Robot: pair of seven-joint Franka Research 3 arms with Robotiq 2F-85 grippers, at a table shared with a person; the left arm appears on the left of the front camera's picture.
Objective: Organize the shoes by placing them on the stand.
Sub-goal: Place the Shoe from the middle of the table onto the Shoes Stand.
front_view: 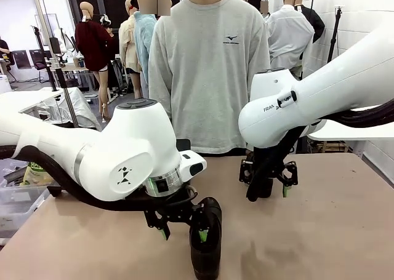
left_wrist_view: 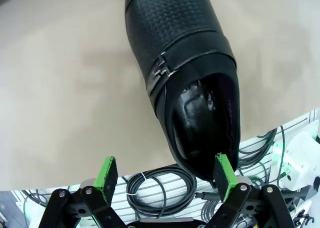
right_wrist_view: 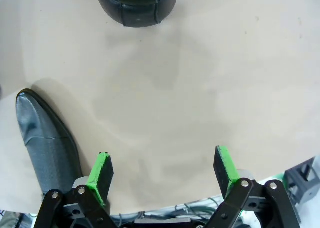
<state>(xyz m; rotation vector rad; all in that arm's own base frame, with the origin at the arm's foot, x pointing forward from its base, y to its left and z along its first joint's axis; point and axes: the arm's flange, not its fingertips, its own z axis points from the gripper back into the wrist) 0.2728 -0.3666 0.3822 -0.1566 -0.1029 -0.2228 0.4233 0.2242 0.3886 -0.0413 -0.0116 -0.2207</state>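
Front view first: the left tool (front_view: 183, 231) hangs low over the near edge of the bench (front_view: 320, 231) with its fingers spread. A black buckle shoe (front_view: 208, 258) sits right up against the finger nearer the middle. The right tool (front_view: 266, 183) is farther back over the bench, in front of a person in a grey sweatshirt (front_view: 206, 71). It's spread wide too, with nothing in it as far as I can see.

Left wrist view: the buckle shoe (left_wrist_view: 185, 82) lies flat on the bench (left_wrist_view: 60, 87), toe pointing away and the opening facing up. Its heel is just at one green pad (left_wrist_view: 225, 174). The left tool (left_wrist_view: 165, 177) is released, not gripping, and the heel reaches into the gap between the pads.

Right wrist view: the right tool (right_wrist_view: 164, 172) is wide open over bare bench (right_wrist_view: 200, 87). A pointy-toed shoe (right_wrist_view: 47, 138) lies just outside one pad (right_wrist_view: 101, 173). It might be the same buckle shoe, hard to tell from here. The end of another shoe (right_wrist_view: 136, 5) pokes in at the top edge, well apart from the tool.
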